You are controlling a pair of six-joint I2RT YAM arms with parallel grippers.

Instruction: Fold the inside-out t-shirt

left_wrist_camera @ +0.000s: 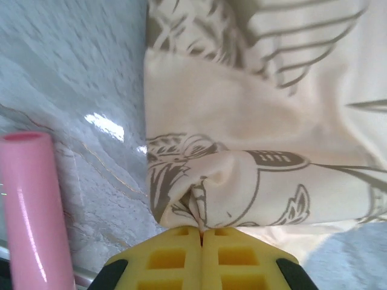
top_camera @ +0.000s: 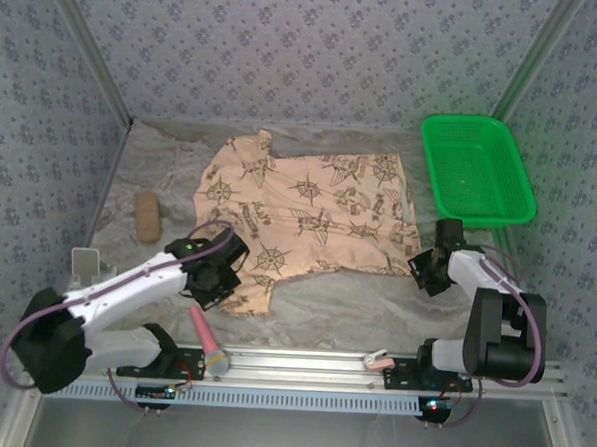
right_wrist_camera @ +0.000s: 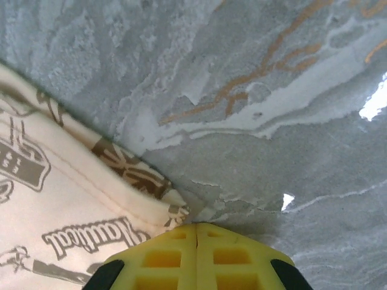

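The inside-out t-shirt (top_camera: pixel 309 209) lies spread across the middle of the table, peach with dark compass prints. My left gripper (top_camera: pixel 219 264) sits at its near left edge. In the left wrist view the yellow fingers (left_wrist_camera: pixel 163 260) are shut, with a bunched fold of the t-shirt (left_wrist_camera: pixel 272 121) pinched at the tips of the left gripper (left_wrist_camera: pixel 201 228). My right gripper (top_camera: pixel 423 273) is at the shirt's near right corner. There the right gripper (right_wrist_camera: pixel 198 226) is shut, and the hemmed corner of the t-shirt (right_wrist_camera: pixel 54 199) runs in at its tips.
A green plastic basket (top_camera: pixel 476 171) stands at the back right. A pink cylinder (top_camera: pixel 204 337) lies near the left arm's base, close to my left fingers (left_wrist_camera: pixel 30 205). A tan lump (top_camera: pixel 148 217) rests at the left. Crinkled grey sheeting (right_wrist_camera: pixel 272 90) covers the table.
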